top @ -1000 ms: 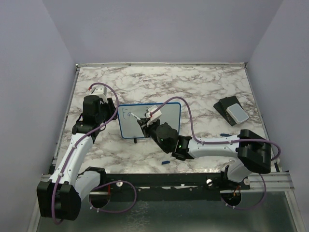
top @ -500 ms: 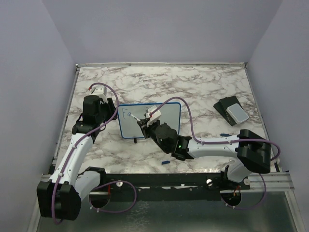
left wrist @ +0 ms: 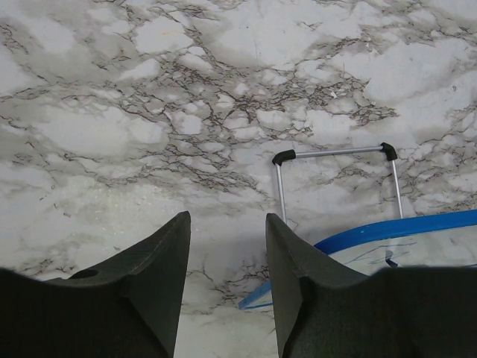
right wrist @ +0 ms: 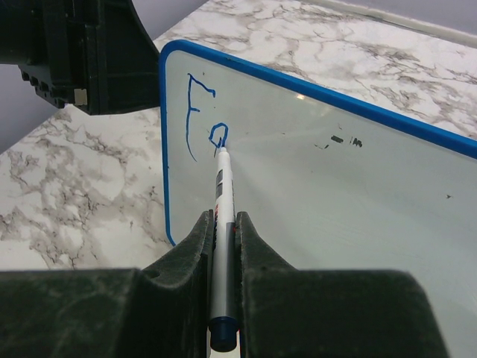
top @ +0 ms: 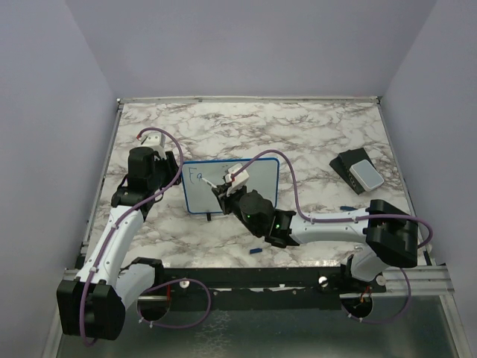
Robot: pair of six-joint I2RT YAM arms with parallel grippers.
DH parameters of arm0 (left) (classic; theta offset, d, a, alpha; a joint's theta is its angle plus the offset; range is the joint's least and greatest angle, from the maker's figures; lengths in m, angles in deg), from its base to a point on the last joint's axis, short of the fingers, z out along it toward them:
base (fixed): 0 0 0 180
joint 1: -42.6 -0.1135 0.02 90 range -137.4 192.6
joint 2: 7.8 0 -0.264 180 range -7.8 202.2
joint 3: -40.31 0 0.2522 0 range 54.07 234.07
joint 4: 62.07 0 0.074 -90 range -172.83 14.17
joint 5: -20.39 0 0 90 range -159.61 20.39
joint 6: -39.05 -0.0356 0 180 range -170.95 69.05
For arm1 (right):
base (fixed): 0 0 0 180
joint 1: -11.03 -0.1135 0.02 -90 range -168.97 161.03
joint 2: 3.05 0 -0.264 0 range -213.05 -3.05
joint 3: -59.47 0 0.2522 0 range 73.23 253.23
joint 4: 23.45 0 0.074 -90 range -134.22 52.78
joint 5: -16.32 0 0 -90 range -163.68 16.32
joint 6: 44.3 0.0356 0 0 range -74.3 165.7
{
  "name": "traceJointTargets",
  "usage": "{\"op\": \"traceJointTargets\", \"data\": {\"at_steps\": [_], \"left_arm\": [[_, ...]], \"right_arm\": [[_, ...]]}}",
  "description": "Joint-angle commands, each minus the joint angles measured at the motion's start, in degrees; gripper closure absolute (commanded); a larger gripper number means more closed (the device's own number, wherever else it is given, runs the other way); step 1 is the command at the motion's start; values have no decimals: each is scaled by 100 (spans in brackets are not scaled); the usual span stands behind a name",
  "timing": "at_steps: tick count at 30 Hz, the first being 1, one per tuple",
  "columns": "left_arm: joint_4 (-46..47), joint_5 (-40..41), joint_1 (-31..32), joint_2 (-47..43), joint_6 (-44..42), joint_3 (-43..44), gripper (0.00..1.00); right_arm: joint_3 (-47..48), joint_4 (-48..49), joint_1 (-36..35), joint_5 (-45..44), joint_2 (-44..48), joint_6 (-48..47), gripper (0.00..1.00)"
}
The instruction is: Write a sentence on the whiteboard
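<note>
The whiteboard (top: 261, 175) stands tilted on its wire stand (left wrist: 335, 153) at mid-table, blue-framed. My right gripper (right wrist: 222, 218) is shut on a white marker (right wrist: 223, 201) with a blue end. The marker's tip touches the board's upper left. The sentence (right wrist: 201, 119) reads only "F" and a small round letter in blue ink. My left gripper (left wrist: 227, 224) is at the board's left edge, jaws apart with marble showing between them. Its right finger (left wrist: 298, 261) lies over the blue frame (left wrist: 402, 227) corner. From above, the left gripper (top: 175, 168) and right gripper (top: 221, 190) flank the writing.
A dark block with a pale grey pad (top: 358, 171) lies at the right of the marble table. A small blue cap (top: 256, 250) sits near the front edge under my right arm. Purple walls close in the back and both sides.
My right gripper has stayed in about the same place with the marker, and the second letter has grown beside the "F". The left arm and the board have not moved.
</note>
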Motion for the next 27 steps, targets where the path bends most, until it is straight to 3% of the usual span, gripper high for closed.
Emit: {"op": "traceJointTargets", "data": {"at_steps": [1,18,27], "left_arm": [[-74,-125,32,-77,-51,-65,53],[-74,-117,25,-79,-51,-63,53],[-74,-105,25,-70,-54,-60,53]], "right_arm": [[-136,-286,0,-52,-52,84,99],[-336,-210,-10,-330,240,35,100],[-799,240,-23,645,996,-150,99]]}}
